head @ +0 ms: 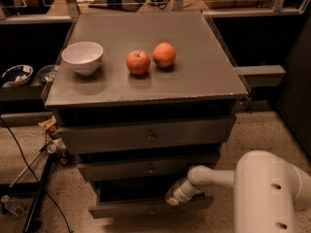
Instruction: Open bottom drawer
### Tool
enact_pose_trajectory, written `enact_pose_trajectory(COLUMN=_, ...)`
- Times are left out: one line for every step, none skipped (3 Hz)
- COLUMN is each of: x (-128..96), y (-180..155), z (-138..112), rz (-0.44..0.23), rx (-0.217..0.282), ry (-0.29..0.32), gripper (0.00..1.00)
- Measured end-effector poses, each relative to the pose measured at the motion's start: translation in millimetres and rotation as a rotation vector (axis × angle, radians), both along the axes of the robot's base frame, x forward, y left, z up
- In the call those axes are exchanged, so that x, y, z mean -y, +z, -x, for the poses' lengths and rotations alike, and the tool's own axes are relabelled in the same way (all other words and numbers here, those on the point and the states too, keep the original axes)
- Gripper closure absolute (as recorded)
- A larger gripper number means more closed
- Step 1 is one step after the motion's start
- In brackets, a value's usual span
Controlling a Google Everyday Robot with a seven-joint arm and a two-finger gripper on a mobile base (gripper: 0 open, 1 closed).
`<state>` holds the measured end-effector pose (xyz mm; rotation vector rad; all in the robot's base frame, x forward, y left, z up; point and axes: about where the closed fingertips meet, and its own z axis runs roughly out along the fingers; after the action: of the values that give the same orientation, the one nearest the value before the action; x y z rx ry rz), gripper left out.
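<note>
Speckled floor (pixel 29 169) around a grey cabinet (pixel 194 81), dark shelving behind it. On the cabinet top, left to right: white bowl (pixel 82 57), apple (pixel 138 62), orange (pixel 164 55). None of them are in the way.

Bottom drawer (pixel 131 208) is lowest in the cabinet's three-drawer stack and has the narrowest front. It looks well proud of the fronts above, with a dark gap over its top edge. Judging by that, it is already well open.

Gripper (pixel 174 196) is at the drawer's top edge, just right of the cabinet's centre line. White arm (pixel 214 176) comes in from the cabinet's lower right. Grip state: cannot tell. Knob can't be made out.

Drawer front faces out of the cabinet toward the camera. Its long axis runs left-right, parallel to the cabinet's front edge, and travel is perpendicular to that.

Likely best for this step: let go of the open drawer and back away with no sideways component. Contact is off-centre, so a skewed move could rack the drawer. Slow, constant height.
</note>
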<state>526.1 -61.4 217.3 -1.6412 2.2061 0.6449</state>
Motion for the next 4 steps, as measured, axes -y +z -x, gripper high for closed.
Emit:
enact_pose_trajectory(x=1, y=0, z=-3, rz=0.000, rx=0.000, ry=0.000, gripper=1.00)
enact_pose_trajectory(x=10, y=14, z=19, rz=-0.033, rx=0.030, ry=-0.010, gripper=1.00)
enact_pose_trajectory(x=22, y=23, z=57, rz=-0.066, rx=0.037, ry=0.014, gripper=1.00)
enact_pose_trajectory(x=26, y=22, z=61, rz=-0.068, rx=0.035, ry=0.011, gripper=0.82)
